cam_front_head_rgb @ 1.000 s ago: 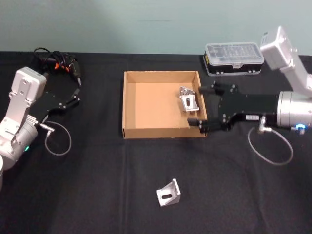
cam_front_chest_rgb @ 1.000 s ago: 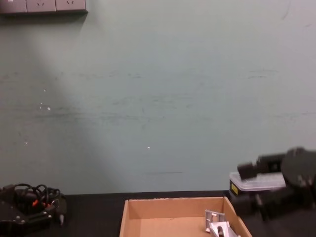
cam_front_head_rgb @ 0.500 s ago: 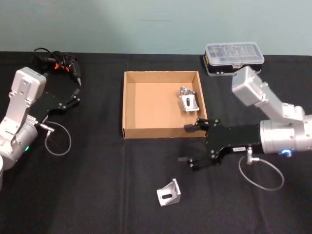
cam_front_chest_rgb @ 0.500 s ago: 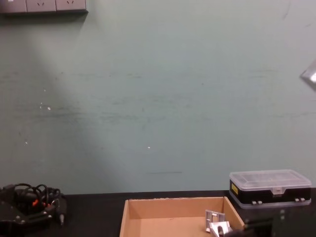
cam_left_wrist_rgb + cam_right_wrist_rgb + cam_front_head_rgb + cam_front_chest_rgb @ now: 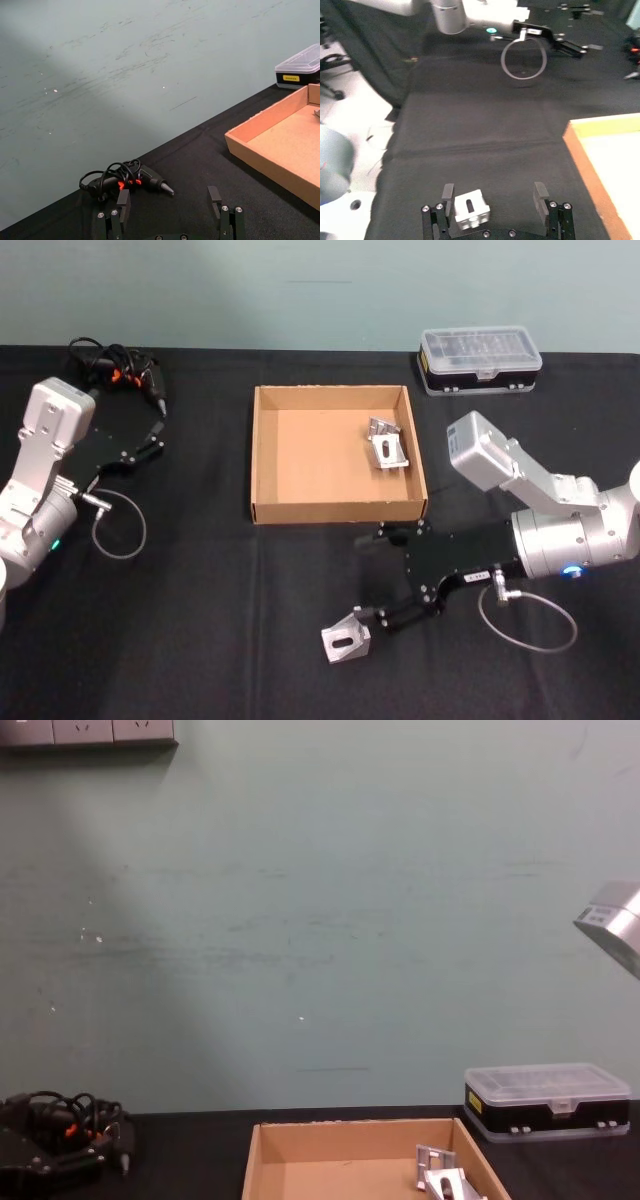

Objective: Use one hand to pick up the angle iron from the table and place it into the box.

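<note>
One silver angle iron [image 5: 345,637] lies on the black table [image 5: 200,620], in front of the box. My right gripper [image 5: 372,580] is open, and its nearer fingertip is just beside this bracket. In the right wrist view the angle iron [image 5: 468,210] shows between the open gripper's [image 5: 494,192] fingers, close to one finger [image 5: 448,192]; I cannot tell whether they touch. The tan box [image 5: 300,460] stands behind, with two more angle irons [image 5: 386,445] lying by its right wall. My left gripper [image 5: 157,437] is parked open at the far left.
A black case with a clear lid [image 5: 480,360] stands behind the box to the right. A corded tool [image 5: 120,370] lies at the back left. A cable loop [image 5: 525,615] hangs from the right wrist.
My right arm has swung from over the box's right wall toward the table's front, reaching the loose angle iron with the gripper still open. The left arm has not moved.
</note>
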### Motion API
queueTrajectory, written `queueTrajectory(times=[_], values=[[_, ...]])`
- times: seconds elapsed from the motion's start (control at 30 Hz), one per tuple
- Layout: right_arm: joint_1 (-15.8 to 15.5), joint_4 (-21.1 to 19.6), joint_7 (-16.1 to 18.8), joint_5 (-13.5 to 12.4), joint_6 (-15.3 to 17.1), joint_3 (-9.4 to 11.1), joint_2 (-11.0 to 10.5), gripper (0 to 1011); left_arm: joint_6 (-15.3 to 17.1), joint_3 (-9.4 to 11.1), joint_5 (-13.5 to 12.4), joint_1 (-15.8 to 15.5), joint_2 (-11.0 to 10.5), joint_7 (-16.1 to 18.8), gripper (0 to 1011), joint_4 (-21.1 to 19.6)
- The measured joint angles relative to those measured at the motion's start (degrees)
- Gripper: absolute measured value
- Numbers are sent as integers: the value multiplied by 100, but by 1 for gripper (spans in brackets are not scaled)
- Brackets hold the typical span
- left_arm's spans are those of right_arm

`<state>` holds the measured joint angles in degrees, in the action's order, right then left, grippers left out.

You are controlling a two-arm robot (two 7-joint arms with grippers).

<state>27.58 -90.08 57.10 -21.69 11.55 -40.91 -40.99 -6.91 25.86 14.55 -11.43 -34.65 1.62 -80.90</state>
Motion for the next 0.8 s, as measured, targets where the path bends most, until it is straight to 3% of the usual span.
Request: queueTrajectory(times=[0.27,0.8], values=[[278,89,400,101,-144,-357,-29,1003,0,0,0,0,0,0,1000,0],[564,125,449,371,-191,-789,-71,1003,0,0,0,0,0,0,1000,0]])
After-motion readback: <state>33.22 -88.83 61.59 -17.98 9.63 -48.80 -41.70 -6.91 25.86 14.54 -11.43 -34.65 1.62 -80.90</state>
